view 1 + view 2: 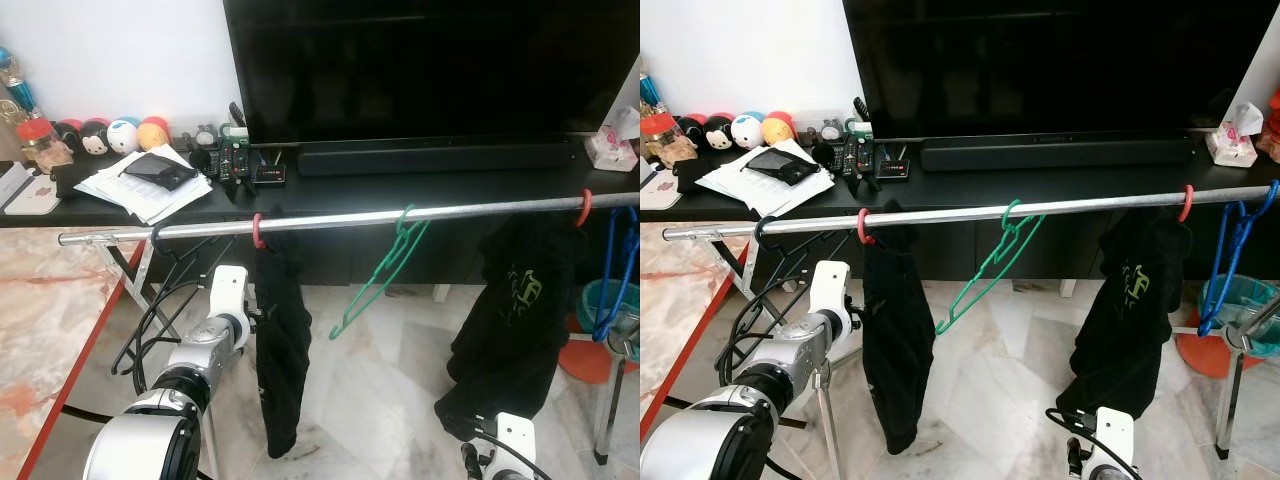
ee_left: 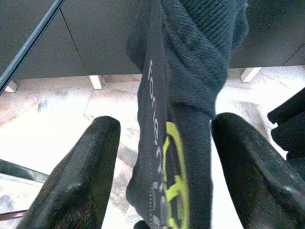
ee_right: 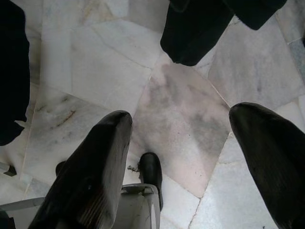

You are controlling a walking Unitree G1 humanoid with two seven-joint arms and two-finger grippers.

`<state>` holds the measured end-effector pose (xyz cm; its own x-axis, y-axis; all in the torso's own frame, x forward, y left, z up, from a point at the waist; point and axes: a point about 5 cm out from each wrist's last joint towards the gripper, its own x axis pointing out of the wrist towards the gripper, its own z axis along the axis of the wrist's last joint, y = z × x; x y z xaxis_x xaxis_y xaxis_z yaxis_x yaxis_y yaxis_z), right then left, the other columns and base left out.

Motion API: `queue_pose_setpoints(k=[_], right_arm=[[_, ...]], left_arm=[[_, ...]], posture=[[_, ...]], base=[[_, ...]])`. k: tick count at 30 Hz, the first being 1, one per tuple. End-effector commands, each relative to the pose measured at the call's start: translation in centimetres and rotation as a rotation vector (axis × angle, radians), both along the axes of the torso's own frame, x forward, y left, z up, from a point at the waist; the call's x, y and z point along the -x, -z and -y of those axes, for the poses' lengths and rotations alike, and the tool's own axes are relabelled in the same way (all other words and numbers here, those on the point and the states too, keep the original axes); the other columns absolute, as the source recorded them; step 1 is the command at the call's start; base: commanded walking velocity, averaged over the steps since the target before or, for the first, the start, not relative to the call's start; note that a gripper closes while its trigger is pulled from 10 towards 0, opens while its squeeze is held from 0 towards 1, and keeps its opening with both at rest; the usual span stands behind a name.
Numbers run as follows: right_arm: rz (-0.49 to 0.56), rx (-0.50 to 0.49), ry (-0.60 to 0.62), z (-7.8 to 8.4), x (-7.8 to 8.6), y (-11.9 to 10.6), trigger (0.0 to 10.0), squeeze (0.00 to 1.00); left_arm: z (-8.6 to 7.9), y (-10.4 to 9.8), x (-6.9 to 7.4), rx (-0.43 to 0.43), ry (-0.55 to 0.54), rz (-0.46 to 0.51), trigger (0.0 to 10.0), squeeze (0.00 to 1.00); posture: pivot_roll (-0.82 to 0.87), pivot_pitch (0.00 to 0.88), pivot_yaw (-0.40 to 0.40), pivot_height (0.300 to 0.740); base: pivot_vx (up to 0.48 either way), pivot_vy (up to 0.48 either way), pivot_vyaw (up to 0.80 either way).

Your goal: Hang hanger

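On the metal rail (image 1: 340, 220) in front of the TV desk (image 1: 420, 185), the green hanger (image 1: 383, 265) sits hooked near mid-span, tilted, its body swinging free below the rail. A black garment (image 1: 280, 340) hangs from a red hook (image 1: 258, 232) toward the robot's left; a second black garment (image 1: 515, 310) hangs toward the right, with blue hangers (image 1: 618, 270) beyond it.

The left gripper (image 2: 164, 181) is raised beside the left-hand garment, fingers (image 2: 81, 176) apart, with dark fabric bearing yellow print between them, not clamped. The right gripper (image 3: 186, 162) is low, aimed at the marble floor (image 3: 181, 109), fingers apart and holding nothing.

Handling assessment: the hanger appears to be thin plastic, light and fairly stiff, prone to swing and to slip on the smooth rail. The neck just below the hook, or the straight lower bar, offers the steadiest hold.

Containers: a teal basket (image 1: 598, 300) stands on the floor at far right; its contents cannot be made out.
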<state>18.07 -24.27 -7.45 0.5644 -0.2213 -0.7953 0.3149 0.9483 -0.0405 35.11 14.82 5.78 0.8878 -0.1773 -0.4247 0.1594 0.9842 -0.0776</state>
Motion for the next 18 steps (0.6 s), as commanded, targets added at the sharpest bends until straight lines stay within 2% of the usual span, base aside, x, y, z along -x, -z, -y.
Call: queue_pose_setpoints(k=[1,18], right_arm=[[0.005,0.004,-0.008,-0.01,-0.11,-0.06,10.0,0.00],[0.003,0.006,-0.017,0.04,-0.12,-0.08,10.0,0.00]], left_arm=[[-0.44,-0.08,-0.10,-0.005,-0.009,-0.002,0.0,0.00],[0.22,-0.83,-0.53,0.118,-0.027,0.048,0.0,0.00]], posture=[[0.01,0.000,0.055,0.740],[0.01,0.000,0.050,0.740]], base=[[0.000,0.000,0.00],[0.000,0.000,0.00]])
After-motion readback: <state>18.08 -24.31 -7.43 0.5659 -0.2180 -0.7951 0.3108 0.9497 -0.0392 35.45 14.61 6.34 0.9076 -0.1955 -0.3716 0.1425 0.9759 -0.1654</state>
